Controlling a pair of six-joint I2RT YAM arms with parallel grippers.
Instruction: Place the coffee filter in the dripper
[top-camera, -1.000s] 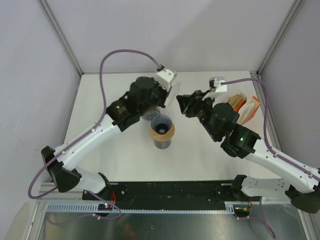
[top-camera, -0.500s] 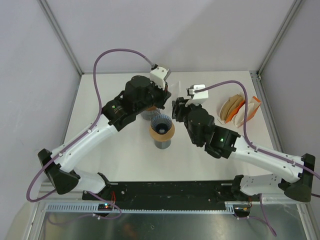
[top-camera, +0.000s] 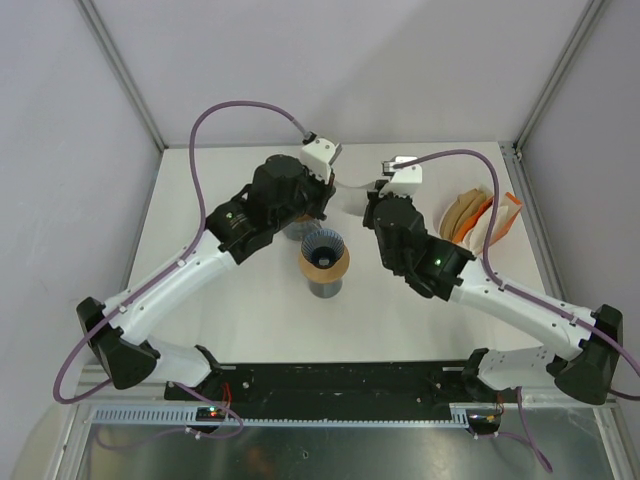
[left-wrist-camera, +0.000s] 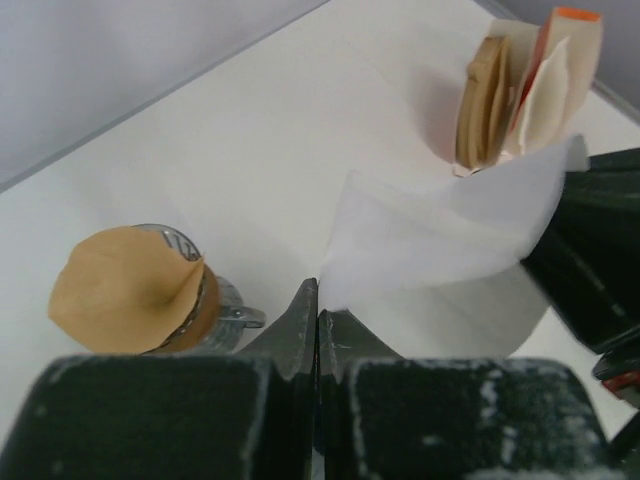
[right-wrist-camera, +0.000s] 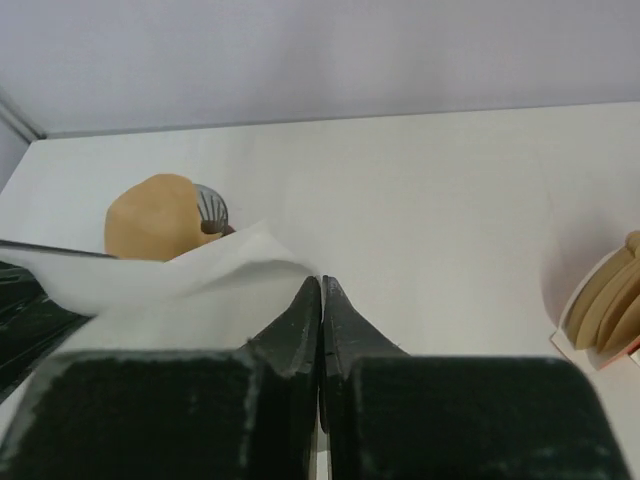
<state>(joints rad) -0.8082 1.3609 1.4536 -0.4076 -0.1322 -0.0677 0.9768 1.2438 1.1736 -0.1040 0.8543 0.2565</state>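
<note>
A white paper coffee filter (top-camera: 352, 197) hangs in the air between my two grippers, behind the dripper. My left gripper (top-camera: 335, 190) is shut on its one edge (left-wrist-camera: 318, 312). My right gripper (top-camera: 368, 202) is shut on its opposite corner (right-wrist-camera: 321, 285). The filter (left-wrist-camera: 440, 230) bows open between them and also shows in the right wrist view (right-wrist-camera: 170, 275). The dripper (top-camera: 324, 260) stands at the table's middle, dark and ribbed inside, with no filter in it. A brown filter also shows in the right wrist view (right-wrist-camera: 155, 215).
A holder with several brown and white filters (top-camera: 478, 215) stands at the right, also in the left wrist view (left-wrist-camera: 520, 90) and the right wrist view (right-wrist-camera: 605, 300). A grey cup (top-camera: 296, 230) sits under my left arm. Walls close the back and sides.
My right gripper has closed on the white filter and now pinches it. My left gripper has stayed shut on the filter, shifting slightly.
</note>
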